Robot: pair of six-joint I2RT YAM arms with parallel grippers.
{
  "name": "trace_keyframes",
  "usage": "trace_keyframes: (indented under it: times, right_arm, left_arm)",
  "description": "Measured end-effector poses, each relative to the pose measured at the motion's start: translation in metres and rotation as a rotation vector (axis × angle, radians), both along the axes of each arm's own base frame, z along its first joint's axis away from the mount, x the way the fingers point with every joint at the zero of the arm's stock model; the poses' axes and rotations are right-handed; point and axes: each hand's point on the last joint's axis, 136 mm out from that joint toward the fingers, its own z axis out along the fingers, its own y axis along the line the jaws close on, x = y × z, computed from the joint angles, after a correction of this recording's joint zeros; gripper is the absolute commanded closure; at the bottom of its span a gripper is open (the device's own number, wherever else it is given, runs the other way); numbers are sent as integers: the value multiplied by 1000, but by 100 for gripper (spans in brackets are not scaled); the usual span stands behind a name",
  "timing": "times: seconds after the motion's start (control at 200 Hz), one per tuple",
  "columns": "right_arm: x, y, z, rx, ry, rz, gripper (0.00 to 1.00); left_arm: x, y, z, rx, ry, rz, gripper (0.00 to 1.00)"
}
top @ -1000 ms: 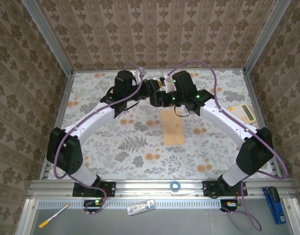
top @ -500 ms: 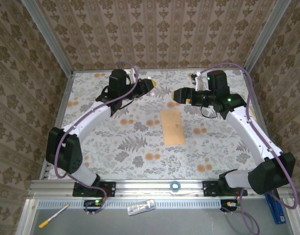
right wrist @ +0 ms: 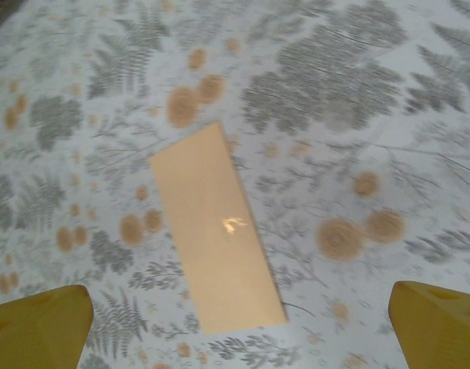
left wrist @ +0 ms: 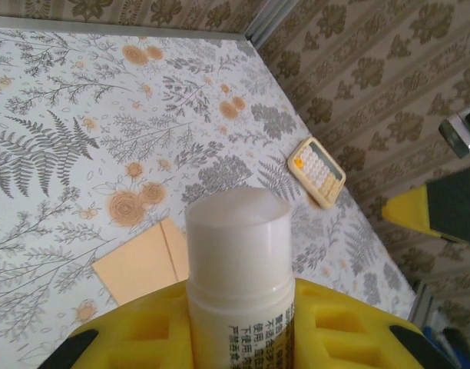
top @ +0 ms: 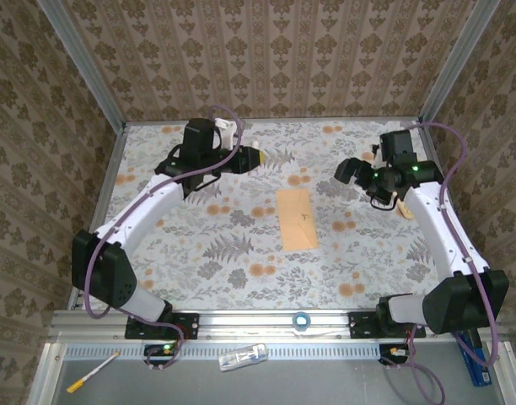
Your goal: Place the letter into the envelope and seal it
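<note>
I read the envelope [top: 297,218] lying flat on the floral surface [top: 199,253], between both arms, with nothing touching it. I cannot find the letter; it is possibly already inside. Left claw [top: 251,158] is clamped on a glue stick [left wrist: 239,261], cap apparently on. Right claw [top: 349,171] stands wide apart, empty. Hazard: unpinned, the envelope may slide under the stick, and a capped stick deposits no adhesive.

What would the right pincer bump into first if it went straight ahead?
Probably the envelope, lying flat on the flowery tablecloth: it sits straight ahead of the open right pincer, though depth is unclear.
</note>
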Motion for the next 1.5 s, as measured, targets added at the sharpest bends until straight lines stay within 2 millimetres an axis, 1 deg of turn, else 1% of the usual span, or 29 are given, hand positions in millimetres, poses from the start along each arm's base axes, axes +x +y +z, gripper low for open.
trace_keyframes:
  times: [0.095, 0.175, 0.27, 0.375, 0.44, 0.54, 0.595, 0.66, 0.795, 0.85, 0.94, 1.0, 1.11, 1.3, 1.385, 1.5]
  right_arm:
    - [-13, -19, -17, -21, 75, -83, 0]
    - [-23, -29, -31, -29, 133, -132, 1]
    - [-30, -34, -40, -35, 171, -164, 2]
    - [-27, -35, -46, -35, 191, -174, 7]
    - [-23, -35, -54, -36, 208, -176, 9]
    - [-13, -36, -71, -42, 257, -172, 13]
    - [-4, -37, -83, -50, 289, -167, 14]
    - [10, -37, -92, -65, 311, -157, 17]
    - [43, -37, -101, -108, 316, -126, 24]
    - [53, -36, -105, -121, 314, -113, 26]
    - [64, -34, -111, -133, 321, -98, 29]
    - [67, -34, -118, -142, 330, -86, 30]
    - [67, -32, -130, -160, 359, -73, 32]
    - [65, -27, -150, -175, 405, -41, 37]
    - [66, -25, -157, -178, 413, -32, 38]
    - [70, -25, -163, -179, 411, -28, 40]
  left_arm:
    - [-6, 2, -3, 45, -36, -33, 100]
    - [-11, 1, -7, 78, -60, -62, 100]
    - [-15, 1, -13, 112, -75, -91, 100]
    - [-19, 2, -18, 142, -89, -118, 100]
    - [-22, 3, -21, 158, -94, -131, 100]
    - [-25, 2, -25, 181, -104, -151, 100]
    - [-27, 0, -28, 198, -114, -166, 100]
    - [-31, -3, -35, 223, -118, -186, 100]
    - [-42, -11, -51, 276, -112, -240, 100]
    - [-46, -14, -55, 291, -115, -261, 100]
    - [-53, -20, -62, 314, -123, -298, 100]
    - [-57, -22, -64, 323, -127, -317, 100]
    - [-62, -27, -72, 341, -122, -347, 100]
    - [-62, -36, -90, 382, -89, -386, 100]
    - [-61, -41, -90, 390, -86, -397, 100]
    - [-62, -47, -85, 386, -97, -407, 100]
